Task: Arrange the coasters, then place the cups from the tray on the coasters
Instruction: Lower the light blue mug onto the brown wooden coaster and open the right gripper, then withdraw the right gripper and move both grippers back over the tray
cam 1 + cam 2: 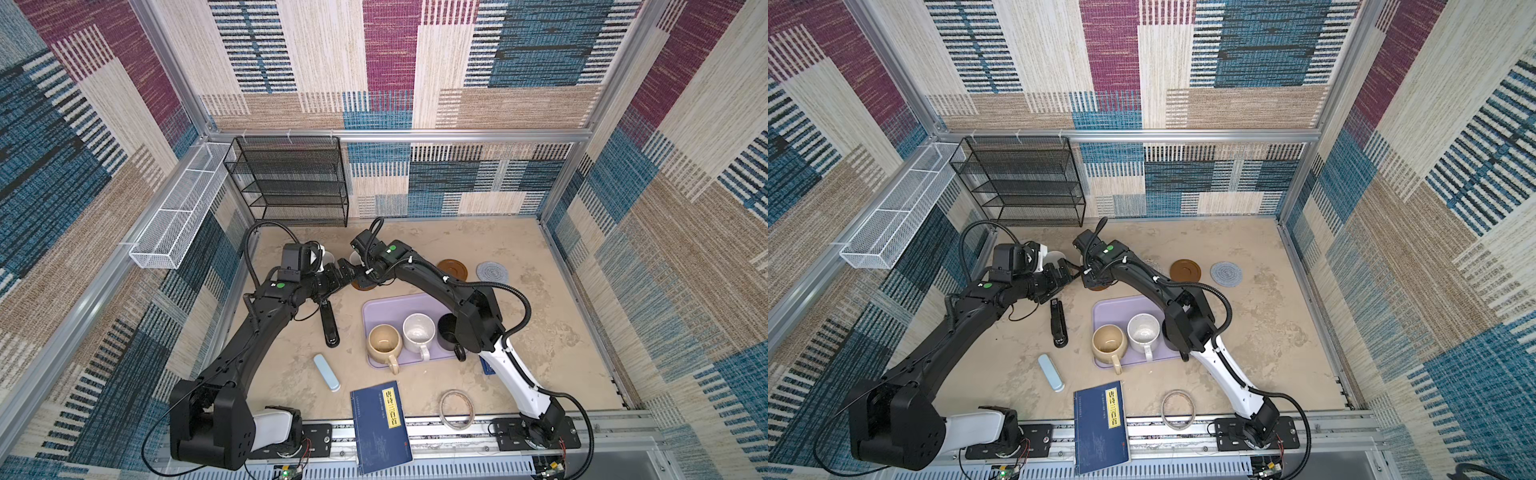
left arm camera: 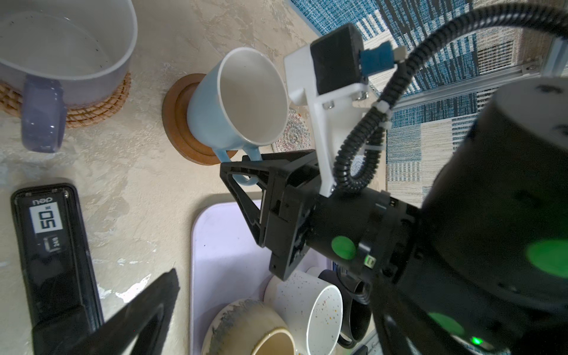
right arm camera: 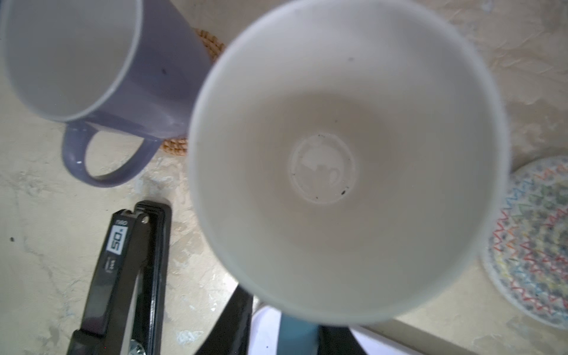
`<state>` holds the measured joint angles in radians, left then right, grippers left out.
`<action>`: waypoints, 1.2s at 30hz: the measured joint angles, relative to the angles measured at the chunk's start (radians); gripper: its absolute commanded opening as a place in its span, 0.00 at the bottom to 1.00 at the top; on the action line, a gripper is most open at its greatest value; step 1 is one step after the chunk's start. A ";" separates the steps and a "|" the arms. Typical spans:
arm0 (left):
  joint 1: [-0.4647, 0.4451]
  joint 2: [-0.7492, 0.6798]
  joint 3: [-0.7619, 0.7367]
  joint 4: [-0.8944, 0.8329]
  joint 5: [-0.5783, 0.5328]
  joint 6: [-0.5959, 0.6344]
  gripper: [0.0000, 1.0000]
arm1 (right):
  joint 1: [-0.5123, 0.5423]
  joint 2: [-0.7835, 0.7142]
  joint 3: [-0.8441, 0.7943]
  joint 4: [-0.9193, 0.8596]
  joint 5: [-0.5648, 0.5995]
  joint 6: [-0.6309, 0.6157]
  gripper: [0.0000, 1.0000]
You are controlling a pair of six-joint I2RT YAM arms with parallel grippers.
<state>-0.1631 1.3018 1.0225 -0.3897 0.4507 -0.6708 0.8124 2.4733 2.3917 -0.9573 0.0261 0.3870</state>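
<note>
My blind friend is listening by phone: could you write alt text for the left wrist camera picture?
A light blue mug stands on a dark brown coaster, with the right tool at its handle. Beside it a lilac mug sits on a rattan coaster; three mugs wait on the tray.

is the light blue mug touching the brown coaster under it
Touching. The left wrist view shows the light blue mug resting base-down on the dark brown coaster, with no gap between them.
</note>
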 measured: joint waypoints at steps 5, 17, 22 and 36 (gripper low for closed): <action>0.000 -0.003 -0.008 0.001 0.000 -0.003 1.00 | 0.002 -0.005 -0.012 0.018 -0.018 0.009 0.34; 0.000 -0.008 0.000 -0.019 0.001 -0.002 0.99 | 0.006 -0.034 -0.045 0.030 0.005 0.018 0.51; 0.000 -0.037 0.024 -0.048 0.000 0.005 1.00 | 0.006 -0.130 -0.135 0.082 0.011 0.016 0.61; -0.003 -0.164 0.021 -0.106 0.050 0.009 1.00 | 0.006 -0.478 -0.520 0.273 0.108 0.011 0.99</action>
<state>-0.1665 1.1374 1.0431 -0.4953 0.5007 -0.6617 0.8188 1.9949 1.8721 -0.6846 0.1341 0.3985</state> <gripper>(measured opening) 0.995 0.997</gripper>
